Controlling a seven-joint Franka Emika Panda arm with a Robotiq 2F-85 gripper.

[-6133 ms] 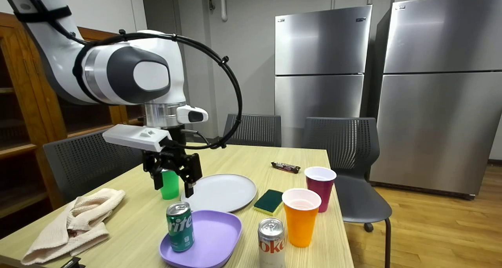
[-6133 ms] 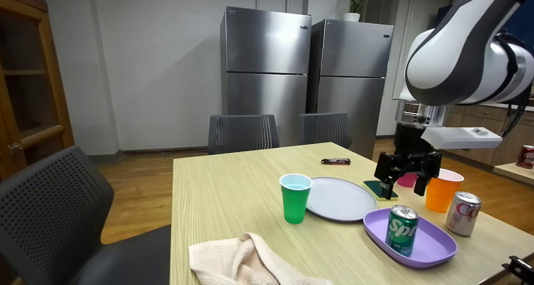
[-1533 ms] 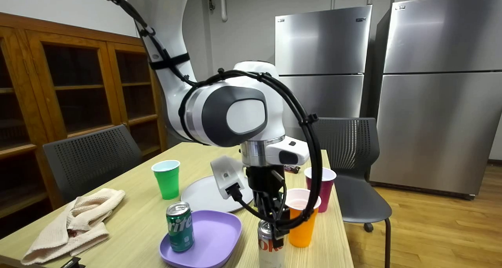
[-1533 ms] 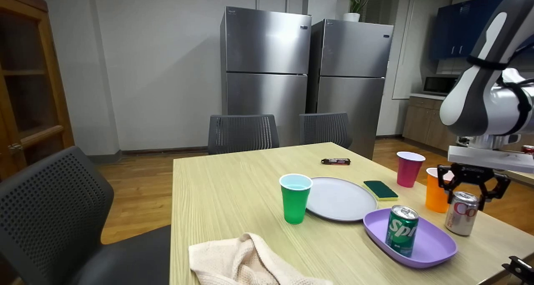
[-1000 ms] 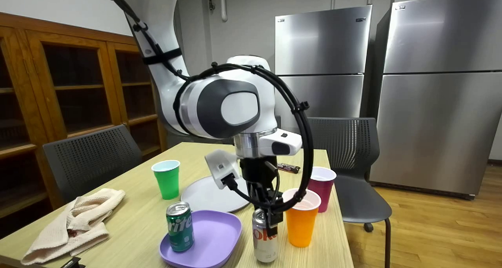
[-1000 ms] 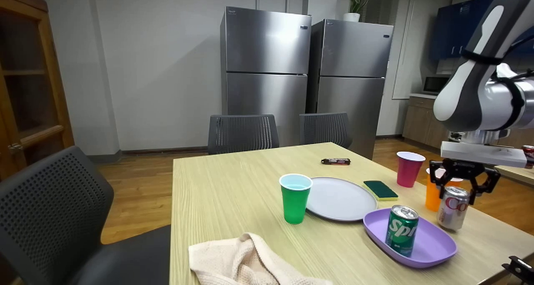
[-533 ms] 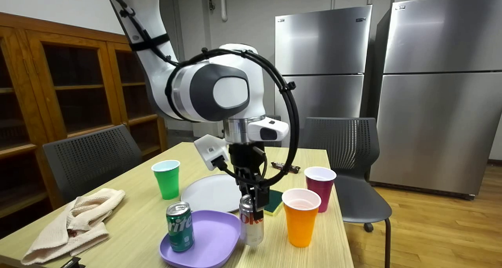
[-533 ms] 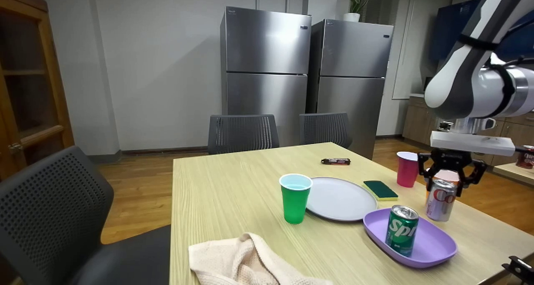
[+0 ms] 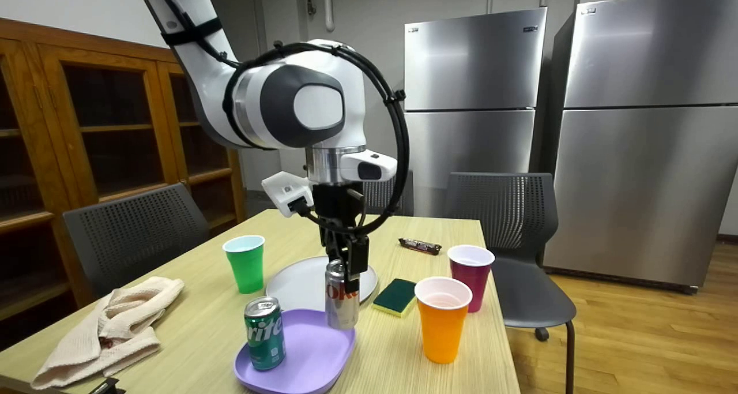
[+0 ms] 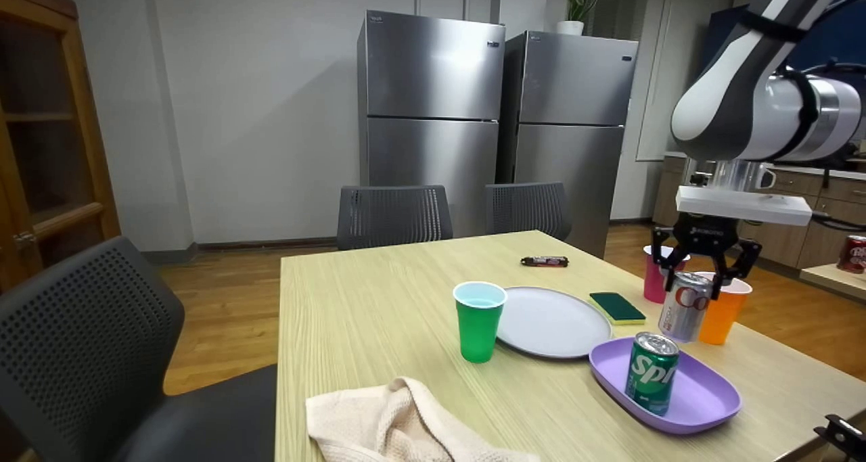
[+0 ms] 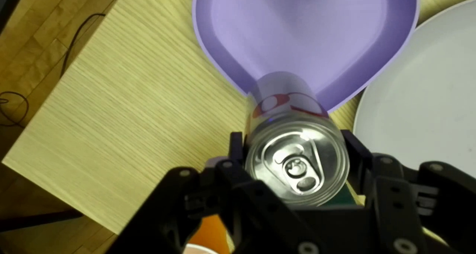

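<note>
Silver Coke can [image 9: 340,314] is up off the bench [image 9: 387,364]

So the tool [image 11: 295,153] is clamped on the can from both sides, up near its top. What just changed: a second ago the can was lower and further from the purple tray [image 9: 311,351], and now it's higher, with its base overlapping the tray's corner in the wrist view. Can't tell how big the gap underneath is. To me that says the pick-up is sorted and it's mid-carry, not set down yet.

Working outward: a Sprite can [image 9: 265,333] stands upright in the tray, and a gray plate [image 9: 297,284] sits right beside it (touching or not, hard to say), then there's a green-topped sponge [image 9: 395,296]. Orange cup [image 9: 443,327] and maroon cup [image 9: 471,280] are near each other along the bench edge. Beside the plate, a green cup [image 9: 246,267], then a crumpled towel [image 9: 112,327] and a wrapped bar [image 9: 420,246] further off. Way back, gray chairs [image 9: 499,206] and two steel fridges [image 9: 473,146].
</note>
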